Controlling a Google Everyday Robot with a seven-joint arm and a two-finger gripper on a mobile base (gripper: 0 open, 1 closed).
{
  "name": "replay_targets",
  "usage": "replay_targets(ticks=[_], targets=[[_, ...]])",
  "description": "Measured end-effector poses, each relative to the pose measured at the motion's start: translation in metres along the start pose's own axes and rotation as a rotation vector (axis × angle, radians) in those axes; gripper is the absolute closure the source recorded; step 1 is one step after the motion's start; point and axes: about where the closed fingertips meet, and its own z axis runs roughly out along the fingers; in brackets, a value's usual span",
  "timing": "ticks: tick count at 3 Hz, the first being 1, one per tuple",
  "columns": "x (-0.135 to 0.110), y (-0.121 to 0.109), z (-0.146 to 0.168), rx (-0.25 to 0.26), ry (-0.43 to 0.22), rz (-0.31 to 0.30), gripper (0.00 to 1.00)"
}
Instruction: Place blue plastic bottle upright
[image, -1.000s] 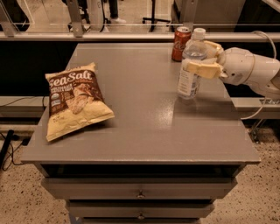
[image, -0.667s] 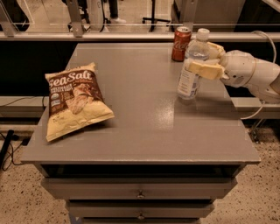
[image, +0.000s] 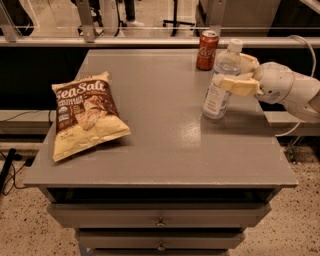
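The blue plastic bottle (image: 219, 85) is clear with a white cap and a white-and-blue label. It stands on its base on the right part of the grey table (image: 165, 150), its top leaning slightly to the right. My gripper (image: 234, 74) reaches in from the right and is opening around the bottle's upper body. One cream finger (image: 236, 85) crosses in front of the bottle and the other (image: 248, 62) lies behind it.
A red soda can (image: 207, 49) stands upright just behind and left of the bottle, near the table's far edge. A yellow-and-brown Sea Salt chip bag (image: 86, 114) lies flat on the left side. Drawers sit below the tabletop. A rail runs behind the table.
My gripper has opened. The bottle stays in the same spot between my fingers, and my wrist has shifted very slightly to the right.
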Motion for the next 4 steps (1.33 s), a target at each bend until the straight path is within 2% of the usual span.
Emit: replay_targets(ticks=[1,2,3,4], targets=[[0.006,0.004,-0.001,-0.014,0.008,-0.005,0.14],[0.012,0.006,-0.003,-0.015,0.018,-0.004,0.00],[0.011,0.004,-0.011,0.002,0.047,-0.022,0.00],[-0.007,0.000,-0.040,0.055,0.126,-0.070,0.00]])
